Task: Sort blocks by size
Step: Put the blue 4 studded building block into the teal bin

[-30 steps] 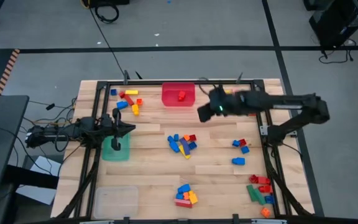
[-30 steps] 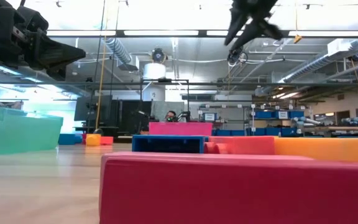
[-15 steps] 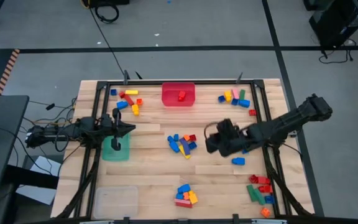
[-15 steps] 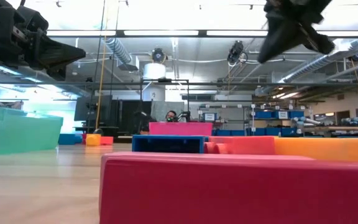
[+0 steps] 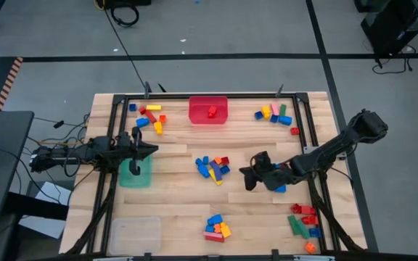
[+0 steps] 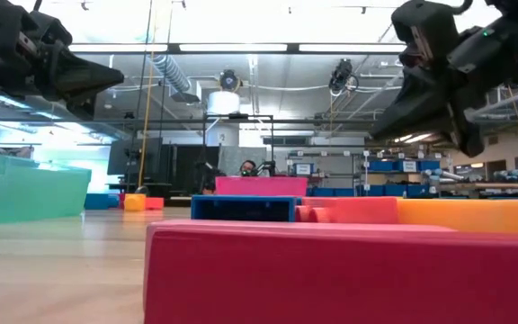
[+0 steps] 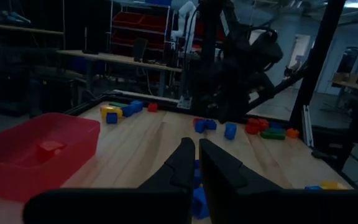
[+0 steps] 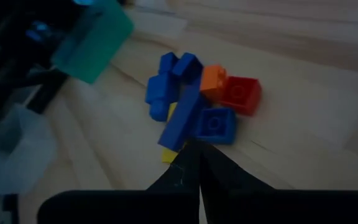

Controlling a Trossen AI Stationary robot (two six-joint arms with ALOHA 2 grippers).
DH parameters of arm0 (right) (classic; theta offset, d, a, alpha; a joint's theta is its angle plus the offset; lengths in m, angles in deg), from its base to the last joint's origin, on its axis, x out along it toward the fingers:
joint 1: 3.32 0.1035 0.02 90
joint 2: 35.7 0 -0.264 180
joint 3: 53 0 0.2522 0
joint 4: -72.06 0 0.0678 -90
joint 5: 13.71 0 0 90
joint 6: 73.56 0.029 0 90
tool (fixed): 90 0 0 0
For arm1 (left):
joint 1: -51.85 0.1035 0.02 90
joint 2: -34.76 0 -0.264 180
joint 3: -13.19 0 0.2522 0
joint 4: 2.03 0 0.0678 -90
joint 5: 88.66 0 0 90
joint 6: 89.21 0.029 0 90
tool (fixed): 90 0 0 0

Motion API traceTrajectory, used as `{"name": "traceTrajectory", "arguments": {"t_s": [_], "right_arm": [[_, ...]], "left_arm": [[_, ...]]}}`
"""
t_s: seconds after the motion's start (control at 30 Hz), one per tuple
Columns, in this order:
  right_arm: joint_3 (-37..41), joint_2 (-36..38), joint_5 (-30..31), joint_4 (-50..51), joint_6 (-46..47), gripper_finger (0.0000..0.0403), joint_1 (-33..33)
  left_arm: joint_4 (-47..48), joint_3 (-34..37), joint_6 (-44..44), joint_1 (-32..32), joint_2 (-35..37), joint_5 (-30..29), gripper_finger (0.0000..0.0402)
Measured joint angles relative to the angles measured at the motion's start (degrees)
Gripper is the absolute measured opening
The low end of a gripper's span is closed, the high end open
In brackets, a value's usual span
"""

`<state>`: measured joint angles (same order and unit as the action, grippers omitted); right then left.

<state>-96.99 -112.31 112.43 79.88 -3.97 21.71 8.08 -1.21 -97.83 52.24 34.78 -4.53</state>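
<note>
Blocks lie in loose heaps on the wooden table: a middle heap (image 5: pixel 212 167) of blue, yellow, orange and red, heaps at the far left (image 5: pixel 149 117) and far right (image 5: pixel 274 114), one near the front edge (image 5: pixel 216 227), one at the near right corner (image 5: pixel 303 220). My right gripper (image 5: pixel 247 176) is shut and hangs just right of the middle heap (image 8: pixel 194 112), pointing at it and slanting down; it holds nothing. My left gripper (image 5: pixel 153 151) waits level above the green bin (image 5: pixel 135 176), shut and empty (image 7: pixel 196 155).
A red bin (image 5: pixel 208 119) at the far edge holds one red block (image 5: pixel 212 112). A clear bin (image 5: pixel 133 233) stands at the near left corner. A few blue blocks (image 5: pixel 279 188) lie under my right arm. Dark frame rails run along the table's edges.
My right gripper has swung from beside the red bin at the far edge toward the near edge and come down, tipping its fingers lower, and now hangs next to the middle heap. No block has moved.
</note>
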Motion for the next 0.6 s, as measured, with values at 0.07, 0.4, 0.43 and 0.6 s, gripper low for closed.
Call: {"name": "traceTrajectory", "arguments": {"t_s": [0.07,0.4,0.43,0.6], "right_arm": [[1.3,0.0,0.0,-3.4,-0.8,0.001,-0.1],[1.7,0.0,-0.2,-3.7,-9.9,0.0011,-0.1],[1.7,0.0,-0.2,-3.6,-11.3,0.0011,-0.1],[1.7,0.0,-0.2,-3.7,-14.4,0.0011,-0.1]], "left_arm": [[0.1,0.0,-2.3,0.0,0.0,-0.1,0.0041],[0.2,0.0,-7.1,0.0,0.0,-2.2,0.015],[0.2,0.0,-6.6,0.0,0.0,-2.2,0.0157],[-0.9,0.0,-6.8,0.0,-0.1,-3.3,0.0166]]}}
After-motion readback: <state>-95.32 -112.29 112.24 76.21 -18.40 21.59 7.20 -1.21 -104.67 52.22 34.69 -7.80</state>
